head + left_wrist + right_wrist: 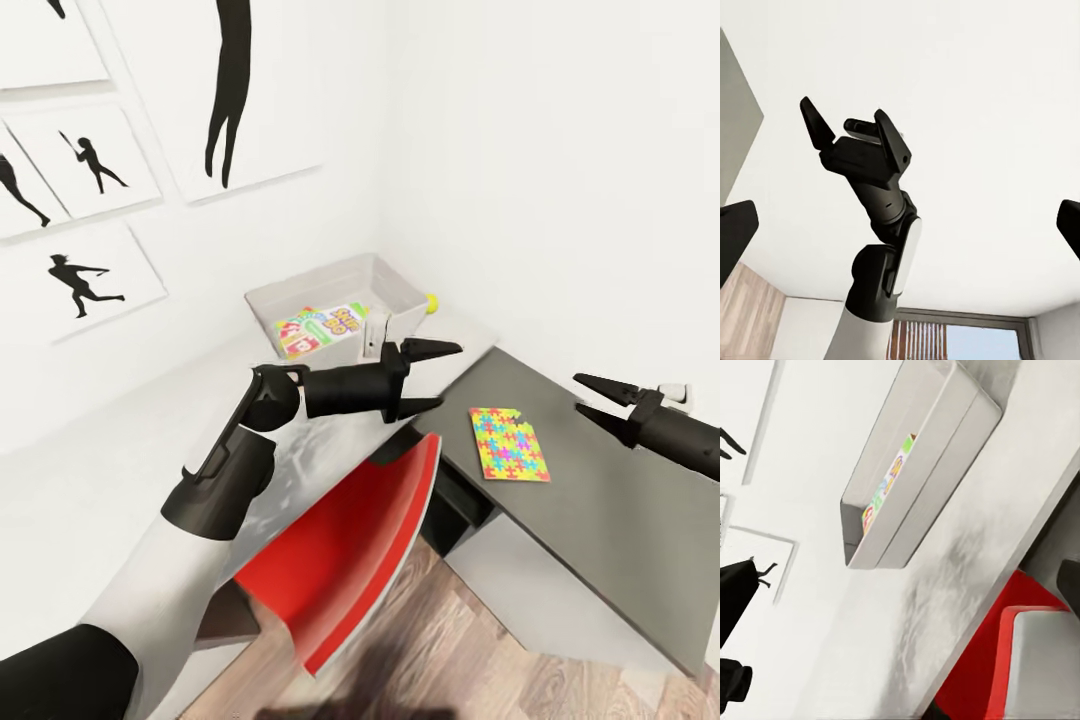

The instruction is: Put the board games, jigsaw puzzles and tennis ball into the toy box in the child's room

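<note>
The light-grey toy box (300, 287) stands on the table (110, 440) in the corner, with bright printed board games (320, 330) lying flat inside. The tennis ball (431, 303) rests on the table just behind the box's right end. A jigsaw puzzle (509, 443) lies flat on the lower dark-grey section (610, 500). My left gripper (435, 377) hangs open and empty in front of the box's near right corner. My right gripper (580, 393) is open and empty, above the dark section to the right of the puzzle. In the right wrist view the toy box (930, 457) shows a game's edge (891, 480).
A red-and-white swivel chair (340, 560) stands tucked against the table below my left arm. A white wall with black silhouette pictures (85, 280) closes in on the left. Wood floor (470, 660) shows below. The left wrist view looks at my right gripper (847, 120) against the white wall.
</note>
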Robot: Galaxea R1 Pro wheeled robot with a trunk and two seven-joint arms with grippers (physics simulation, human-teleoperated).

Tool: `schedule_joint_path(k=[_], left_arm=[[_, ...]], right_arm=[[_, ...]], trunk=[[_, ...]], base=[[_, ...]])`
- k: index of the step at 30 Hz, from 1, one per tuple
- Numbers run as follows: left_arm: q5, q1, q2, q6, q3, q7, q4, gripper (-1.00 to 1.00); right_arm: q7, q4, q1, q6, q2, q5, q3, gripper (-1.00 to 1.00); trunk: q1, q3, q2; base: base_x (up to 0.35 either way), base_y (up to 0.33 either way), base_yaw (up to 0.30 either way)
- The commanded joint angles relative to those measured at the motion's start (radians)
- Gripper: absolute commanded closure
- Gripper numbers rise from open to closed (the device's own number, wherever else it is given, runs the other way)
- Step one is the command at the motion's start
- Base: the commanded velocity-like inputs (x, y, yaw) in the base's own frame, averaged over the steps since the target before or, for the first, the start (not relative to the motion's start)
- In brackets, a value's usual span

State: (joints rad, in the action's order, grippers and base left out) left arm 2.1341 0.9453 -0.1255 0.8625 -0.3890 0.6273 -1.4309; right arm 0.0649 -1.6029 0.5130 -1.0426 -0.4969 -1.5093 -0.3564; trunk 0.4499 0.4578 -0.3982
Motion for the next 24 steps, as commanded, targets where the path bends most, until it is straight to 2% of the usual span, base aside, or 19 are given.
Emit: schedule_joint_path(k=[1, 7, 11, 24], left_arm=[[0.01, 0.0, 0.0, 0.001, 0.001, 0.01, 0.0, -1.0], [0.01, 0.0, 0.0, 0.007, 0.001, 0.009, 0.0, -1.0], [0.01, 0.0, 0.0, 0.007, 0.001, 0.009, 0.0, -1.0], [0.009, 0.0, 0.0, 0.009, 0.001, 0.009, 0.0, -1.0]], right_arm=[[0.007, 0.0, 0.001, -0.005, 0.0, 0.008, -0.001, -1.0], [0.006, 0.0, 0.001, -0.005, 0.0, 0.008, -0.002, -1.0], [0.006, 0.0, 0.001, -0.005, 0.001, 0.008, -0.002, -1.0], [0.006, 0.001, 0.001, -0.005, 0.001, 0.008, -0.003, -1.0]], trunk=[[0.0, 0.002, -0.002], [0.0, 0.002, -0.002], [0.0, 0.001, -0.002], [0.0, -0.012, -0.002]], base=[[-0.26, 0.19, -0.001], [-0.243, 0.178, 0.0], [-0.089, 0.065, -0.023], [-0.018, 0.013, -0.186]])
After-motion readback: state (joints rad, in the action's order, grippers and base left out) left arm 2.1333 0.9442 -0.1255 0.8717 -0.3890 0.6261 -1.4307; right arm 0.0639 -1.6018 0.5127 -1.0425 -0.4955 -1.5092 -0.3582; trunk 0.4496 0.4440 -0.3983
